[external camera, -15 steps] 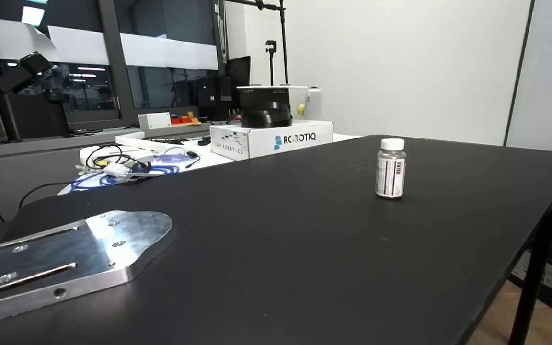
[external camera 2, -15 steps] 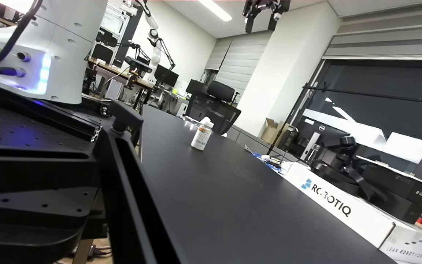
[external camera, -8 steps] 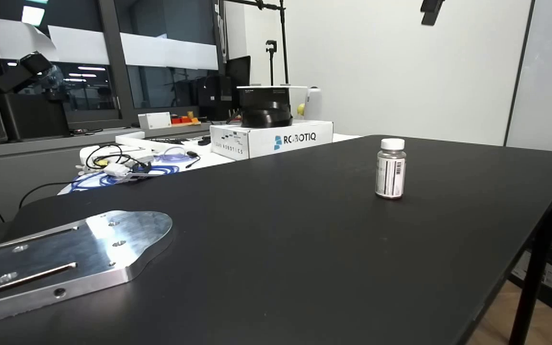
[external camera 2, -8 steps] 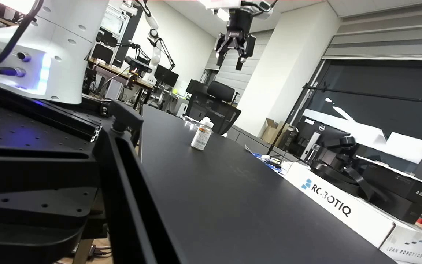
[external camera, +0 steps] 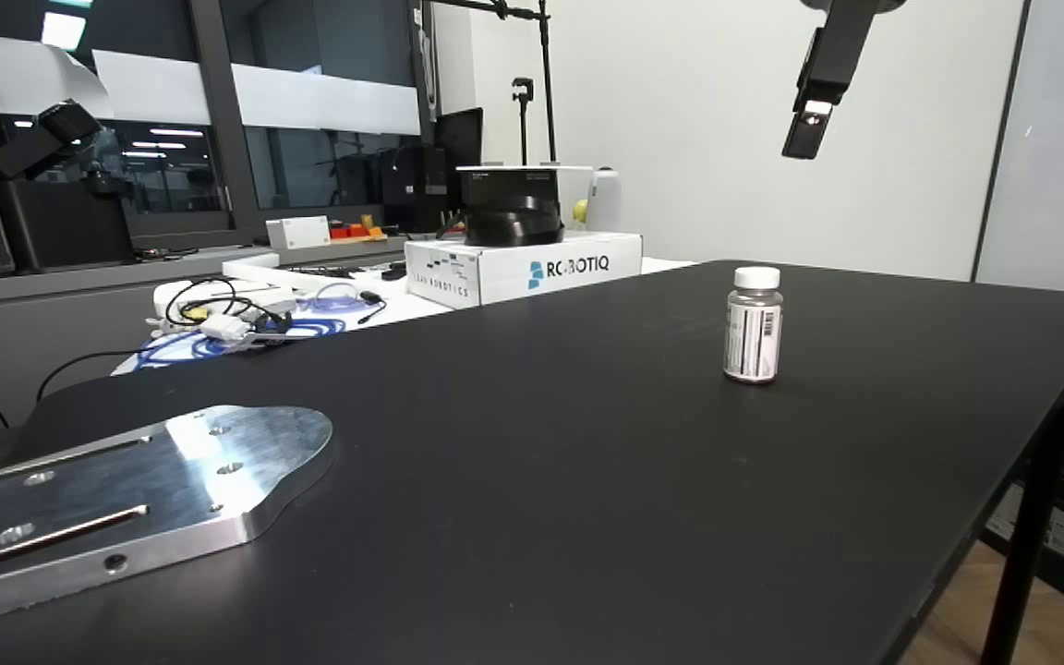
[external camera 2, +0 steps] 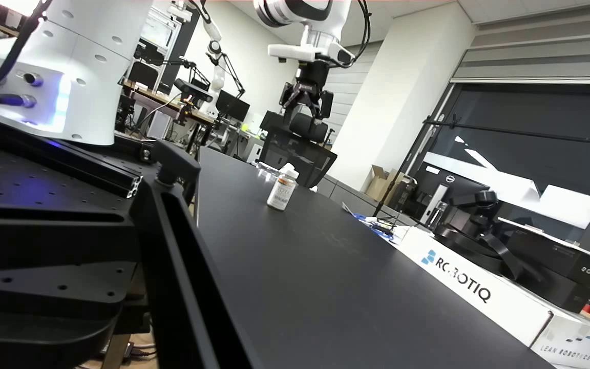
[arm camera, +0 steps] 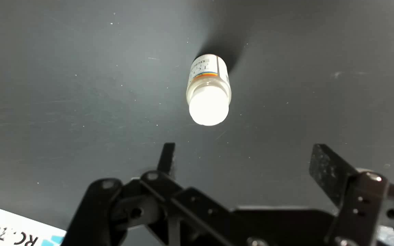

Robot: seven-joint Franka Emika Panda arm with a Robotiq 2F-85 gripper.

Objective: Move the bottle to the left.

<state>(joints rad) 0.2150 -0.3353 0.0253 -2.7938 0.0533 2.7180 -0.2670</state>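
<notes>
Wrist view: table point(arm camera: 63, 136) fills the space under the gripper point(arm camera: 244, 146). Box point(arm camera: 12, 227) shows past its frame-left finger point(arm camera: 167, 159), well apart. In an exterior view, metal plate point(external camera: 153, 489) lies lower than the gripper, off to frame left. Gripper spread wide, released. Bottle point(arm camera: 210, 82) upright on the table, below and apart from the gripper, up-frame of its fingertips in wrist view; white cap point(arm camera: 209, 107) facing up.

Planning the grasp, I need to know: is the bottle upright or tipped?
Upright: in an exterior view the bottle stands on its base on the table, white cap on top.
</notes>
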